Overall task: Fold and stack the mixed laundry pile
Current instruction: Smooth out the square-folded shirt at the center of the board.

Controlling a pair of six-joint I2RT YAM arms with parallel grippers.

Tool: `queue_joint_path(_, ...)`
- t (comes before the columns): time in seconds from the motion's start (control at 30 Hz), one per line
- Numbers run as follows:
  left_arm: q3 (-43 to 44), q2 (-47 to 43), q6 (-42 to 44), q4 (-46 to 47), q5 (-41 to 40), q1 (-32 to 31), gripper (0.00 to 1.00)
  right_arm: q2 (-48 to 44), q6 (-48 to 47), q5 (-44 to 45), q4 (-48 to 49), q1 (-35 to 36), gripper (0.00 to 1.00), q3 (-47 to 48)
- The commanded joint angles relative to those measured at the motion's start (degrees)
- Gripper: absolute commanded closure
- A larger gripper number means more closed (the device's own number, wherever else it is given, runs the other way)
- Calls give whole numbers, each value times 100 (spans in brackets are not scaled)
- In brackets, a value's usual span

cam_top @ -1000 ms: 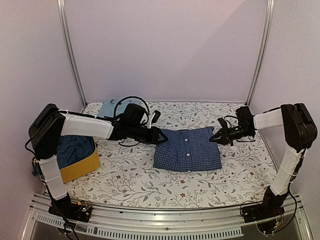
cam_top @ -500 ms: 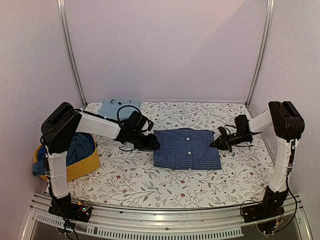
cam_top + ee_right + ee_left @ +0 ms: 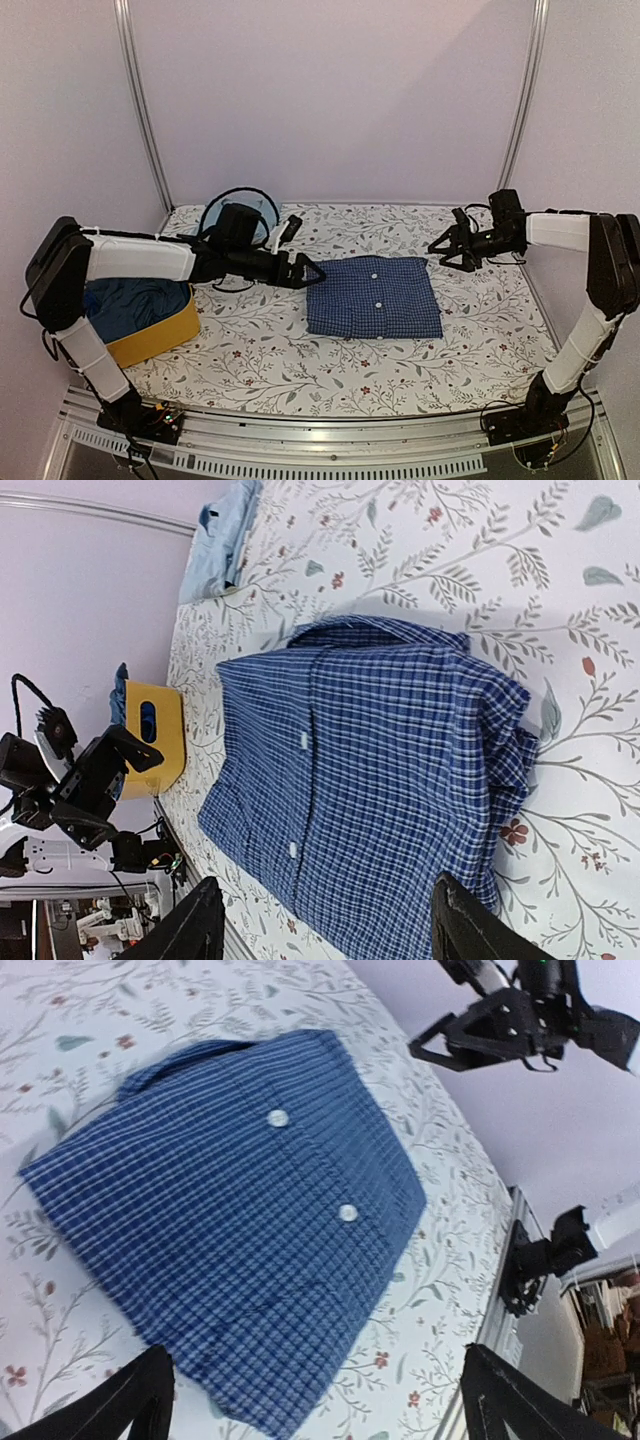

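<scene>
A navy-and-white checked shirt [image 3: 375,297] lies folded flat, buttons up, in the middle of the table; it also fills the left wrist view [image 3: 230,1220] and the right wrist view [image 3: 370,790]. My left gripper [image 3: 311,272] hovers open just off the shirt's left edge, nothing between its fingers [image 3: 320,1412]. Above the shirt's right back corner, my right gripper [image 3: 441,254] also stands open and empty [image 3: 330,930]. A light blue T-shirt [image 3: 212,216] lies at the back left, partly hidden by the left arm. Darker blue clothes [image 3: 140,300] sit in the basket.
The yellow fabric basket [image 3: 160,338] stands at the left edge of the floral table cover [image 3: 260,350]. Metal frame posts [image 3: 145,110] rise at both back corners. The table's front rail [image 3: 320,445] runs along the near edge.
Both grippers have opened, let go of the checked shirt's side edges and lifted off it. The shirt stays folded where it lay.
</scene>
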Motion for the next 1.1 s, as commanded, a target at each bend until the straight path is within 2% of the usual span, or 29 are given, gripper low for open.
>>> queue_joint_path(0.0,-201,51,190,521,1618,-602,0,-549,11,-493,95,323,31,-458)
queue_joint_path(0.13,-245,568,-189,1332,2214,-772,0,-535,775,-1252,1319,711,31,-1075)
queue_joint_path(0.33,362,1632,-572,1725,2344,-654,0,292,1260,-1399,2348,1059,32,-1419)
queue_joint_path(0.47,326,2170,-827,1692,1669,-305,0,1159,919,-1083,2175,934,33,-1315)
queue_joint_path(0.6,8,2176,-785,1361,1129,-4,0,1634,644,-899,1763,874,33,-1253)
queue_joint_path(0.7,-144,1378,-68,855,291,-5,0,1161,549,-883,1555,871,33,-1261)
queue_joint_path(0.8,-54,532,579,474,-549,-151,0,27,620,-622,1360,722,28,-1249)
queue_joint_path(0.87,28,172,696,529,-758,-165,0,-557,683,-425,1178,491,23,-1250)
queue_joint_path(0.97,394,188,914,613,-566,-236,0,-1180,662,11,839,195,12,-1289)
queue_joint_path(1.0,735,378,1176,351,-498,-358,0,-1358,664,146,780,122,7,-1325)
queue_joint_path(1.07,1425,832,1960,-236,-847,-822,0,-1610,677,300,673,17,1,-1418)
